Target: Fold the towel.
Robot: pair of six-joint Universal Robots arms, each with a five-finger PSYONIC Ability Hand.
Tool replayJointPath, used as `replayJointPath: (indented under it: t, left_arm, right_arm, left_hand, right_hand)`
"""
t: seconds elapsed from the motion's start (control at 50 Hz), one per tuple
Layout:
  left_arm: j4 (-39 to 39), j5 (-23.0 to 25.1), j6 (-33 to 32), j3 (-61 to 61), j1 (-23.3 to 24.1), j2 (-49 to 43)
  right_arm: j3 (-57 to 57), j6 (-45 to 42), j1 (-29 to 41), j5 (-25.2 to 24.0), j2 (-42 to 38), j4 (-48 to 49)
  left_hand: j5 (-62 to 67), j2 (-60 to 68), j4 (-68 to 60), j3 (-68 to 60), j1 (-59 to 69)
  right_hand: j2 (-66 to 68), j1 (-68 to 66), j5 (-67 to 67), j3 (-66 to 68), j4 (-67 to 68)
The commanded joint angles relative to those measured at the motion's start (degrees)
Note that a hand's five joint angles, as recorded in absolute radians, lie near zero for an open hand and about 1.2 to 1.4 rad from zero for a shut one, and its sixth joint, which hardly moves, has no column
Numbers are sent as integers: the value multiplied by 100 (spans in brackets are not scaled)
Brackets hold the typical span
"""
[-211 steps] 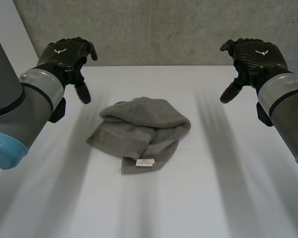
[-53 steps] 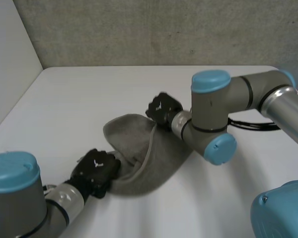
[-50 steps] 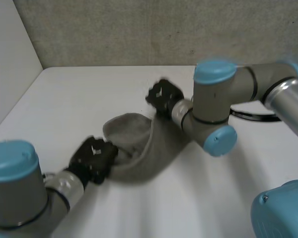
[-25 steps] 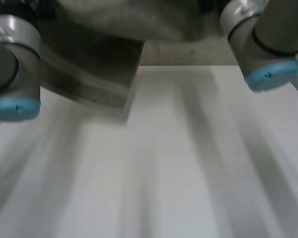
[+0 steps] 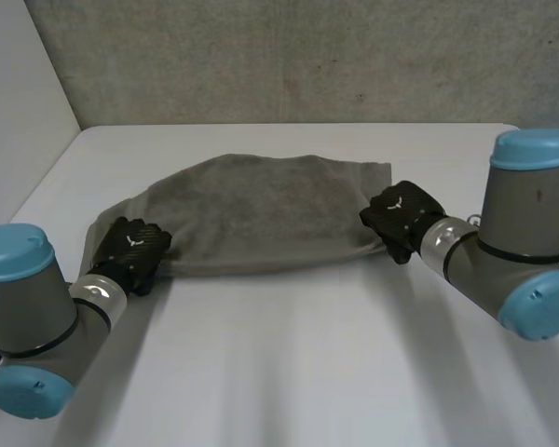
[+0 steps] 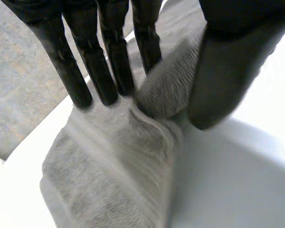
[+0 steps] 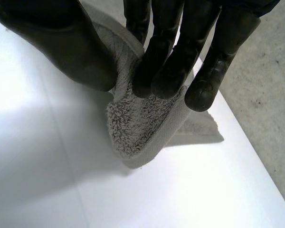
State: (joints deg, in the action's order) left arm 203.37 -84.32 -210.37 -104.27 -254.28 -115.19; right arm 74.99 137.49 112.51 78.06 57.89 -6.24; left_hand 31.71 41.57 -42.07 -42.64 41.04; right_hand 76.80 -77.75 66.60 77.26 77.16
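The grey towel (image 5: 270, 209) lies spread out wide across the white table (image 5: 289, 372), with small rumples. My left hand (image 5: 130, 250) is at the towel's near left corner. In the left wrist view its fingers (image 6: 109, 61) are straight and stand apart from the thumb (image 6: 223, 71), with a ridge of towel (image 6: 109, 180) loose between them. My right hand (image 5: 401, 216) is at the near right corner. There the thumb and curled fingers (image 7: 171, 52) pinch the towel's edge (image 7: 142, 123), which hangs below them just above the table.
A grey concrete wall (image 5: 307, 56) runs behind the table's far edge. A pale wall (image 5: 19, 112) stands along the left side. Bare white tabletop stretches from the towel to the near edge.
The bunched towel was lifted high by both hands, then brought down and laid out wide on the table. My left hand's fingers have since straightened away from the thumb.
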Motion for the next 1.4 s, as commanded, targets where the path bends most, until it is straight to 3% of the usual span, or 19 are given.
replayJointPath:
  t: [0.02, 0.14, 0.32, 0.54, 0.96, 1.4]
  left_arm:
    - [588, -102, -31, 73, -78, -126]
    - [976, -190, -31, 73, -87, -257]
    - [968, -190, -13, 47, -78, -416]
    - [862, -137, -22, -138, -69, -320]
    - [-280, 91, -66, -436, -113, 181]
    - [-210, 74, -31, -129, -289, -257]
  right_arm:
    - [717, 102, -124, -1, 450, 184]
    - [1481, 129, -185, 25, 705, 702]
    - [2229, 593, -563, 245, 1101, 1362]
    - [2300, 1245, -774, 218, 1110, 1406]
    - [2362, 1289, -774, 210, 1031, 1520]
    - [2424, 1289, -765, 210, 987, 1573]
  left_hand:
    - [-3033, -3018, 3068, 3125, -2965]
    - [-3032, -3017, 3068, 3125, -2964]
    - [-3032, -3017, 3068, 3125, -2964]
    - [-2797, -2782, 2832, 2889, -2729]
    - [-2024, -2009, 2059, 2116, -1956]
    - [-1014, -999, 1049, 1106, -946]
  right_hand:
    - [320, -225, 340, 274, 284]
    - [320, -225, 340, 274, 284]
    - [320, -225, 340, 274, 284]
    - [320, -225, 340, 274, 284]
    - [320, -225, 340, 274, 284]
    - [320, -225, 340, 274, 284]
